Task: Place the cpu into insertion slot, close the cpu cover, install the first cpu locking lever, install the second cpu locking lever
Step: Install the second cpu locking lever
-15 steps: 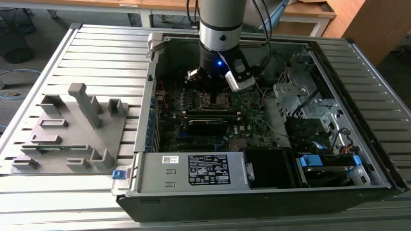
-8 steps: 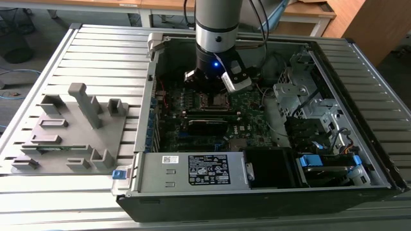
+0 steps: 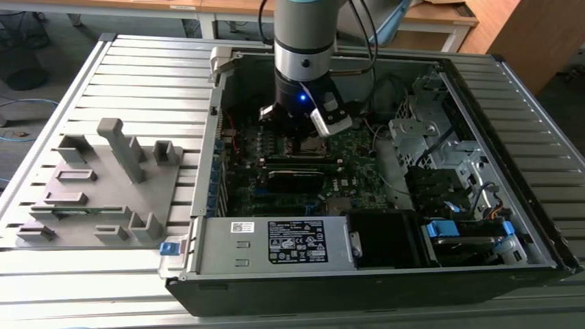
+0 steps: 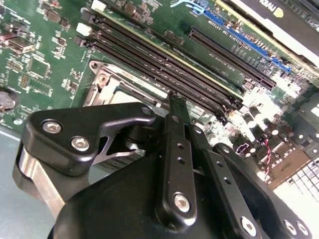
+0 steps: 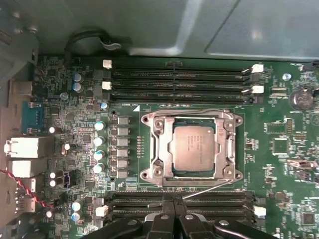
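With its fingers drawn together and holding nothing, the gripper (image 5: 172, 219) hangs just beside the socket, over the memory slots (image 5: 182, 201).

The cpu (image 5: 193, 147) lies flat in the socket, framed by the closed cover (image 5: 227, 144). One lever (image 5: 209, 189) runs along the socket edge nearest the fingertips, its end lifted clear; the other (image 5: 192, 112) lies along the far edge. Everything sits inside the open case (image 3: 512, 240).

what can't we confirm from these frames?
- Socket in the exterior view: the arm stands over it, hiding the cpu.
- Second wrist view: the gripper body covers most of the socket.
- First wrist view: cpu sits under the cpu cover; whether the far wire lever is latched is too fine to tell.
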